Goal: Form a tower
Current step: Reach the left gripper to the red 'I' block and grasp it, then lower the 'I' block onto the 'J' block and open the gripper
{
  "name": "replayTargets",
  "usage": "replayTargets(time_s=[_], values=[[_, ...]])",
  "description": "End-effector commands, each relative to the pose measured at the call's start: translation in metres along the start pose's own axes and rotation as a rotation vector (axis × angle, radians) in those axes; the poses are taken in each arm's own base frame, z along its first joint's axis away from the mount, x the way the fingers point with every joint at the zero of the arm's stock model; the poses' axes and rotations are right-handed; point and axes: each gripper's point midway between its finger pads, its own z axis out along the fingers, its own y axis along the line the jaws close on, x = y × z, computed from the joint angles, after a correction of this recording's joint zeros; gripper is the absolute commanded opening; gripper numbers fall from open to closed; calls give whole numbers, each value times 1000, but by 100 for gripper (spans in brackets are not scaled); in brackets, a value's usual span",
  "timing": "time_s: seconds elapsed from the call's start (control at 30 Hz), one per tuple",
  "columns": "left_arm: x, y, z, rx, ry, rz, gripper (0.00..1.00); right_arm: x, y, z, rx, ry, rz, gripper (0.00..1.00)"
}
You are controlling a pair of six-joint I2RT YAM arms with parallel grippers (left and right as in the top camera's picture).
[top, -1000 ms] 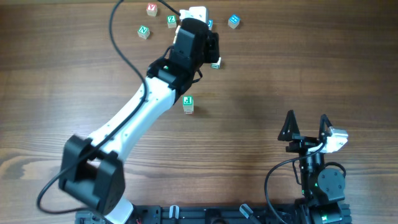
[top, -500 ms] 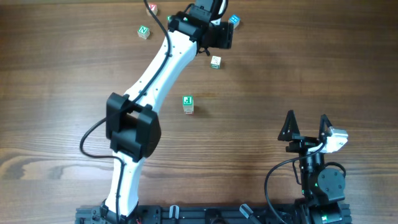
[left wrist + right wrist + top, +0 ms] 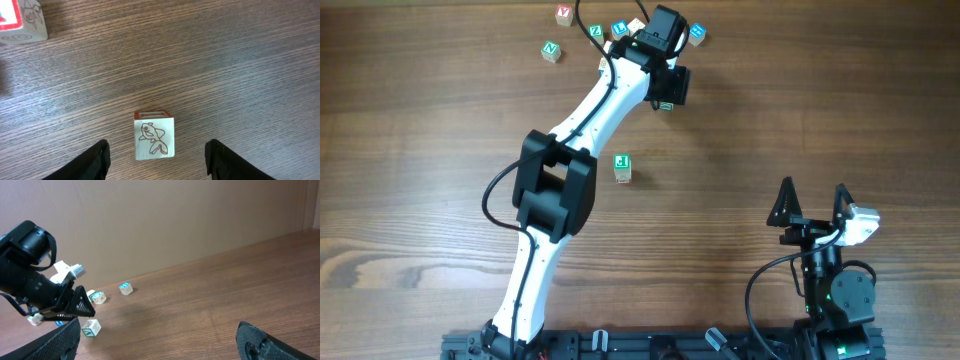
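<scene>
My left gripper [image 3: 157,161] is open over a pale wooden cube [image 3: 154,136] with a red fish drawing. The cube sits on the table between the two fingertips, with a gap on each side. From overhead that cube [image 3: 667,104] peeks out under the left gripper [image 3: 671,88] at the back of the table. The tower [image 3: 622,167] stands apart at mid-table as a narrow stack topped by a green J; its height cannot be told from above. My right gripper [image 3: 811,203] stays open and empty at the front right.
Loose cubes lie along the back edge: a red V [image 3: 563,14], a green N [image 3: 551,50], a green Z [image 3: 595,32] and two blue ones [image 3: 619,29] [image 3: 696,33]. A red-printed cube [image 3: 20,20] sits at the far left of the left wrist view.
The left arm swung toward the back edge, then drew its gripper back over the fish cube. The cubes and the right arm have not moved.
</scene>
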Motion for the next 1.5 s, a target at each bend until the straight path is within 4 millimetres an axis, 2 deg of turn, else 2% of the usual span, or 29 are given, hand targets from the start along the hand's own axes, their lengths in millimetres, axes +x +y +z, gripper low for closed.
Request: replayTargets(time_s=[0.0,0.2,0.43,0.63,0.73,0.87,0.97,1.03,1.07,1.1,1.17,1.23,1.33,1.4,1.47], values=[[8,4,17,-16,27,8,61,-3,-2,0,11,-13,-15,100],[18,7,36,-23,54,8,56,-3,-2,0,11,-13,-15,100],[14,7,36,-27,37,9,43,-3,-2,0,11,-13,-15,100],[8,9,23,-35,23,7,29,-3,-2,0,12,-13,-15,100],[3,6,4,-32,8,7,26,-3,-2,0,11,-13,-15,100],[-13,4,-41,-23,-48,-23,26,-3,-2,0,11,-13,-15,100],[-28,2,-96,-7,-118,-75,26,-3,-2,0,11,-13,-15,100],[-32,1,-140,4,-161,-106,25,-3,-2,0,11,-13,-15,100],[-31,1,-157,7,-173,-110,25,-3,-2,0,12,-13,-15,100],[-26,0,-187,12,-187,-123,25,-3,-2,0,11,-13,-15,100],[-14,1,-215,12,-177,-151,26,-3,-2,0,12,-13,-15,100],[10,4,-239,-3,-122,-196,27,-3,-2,0,11,-13,-15,100],[41,11,-248,-38,-21,-215,27,-3,-2,0,11,-13,-15,100],[55,14,-245,-58,38,-219,20,-3,-2,0,11,-13,-15,100],[66,21,-237,-94,77,-252,20,-3,-2,0,11,-13,-15,100]])
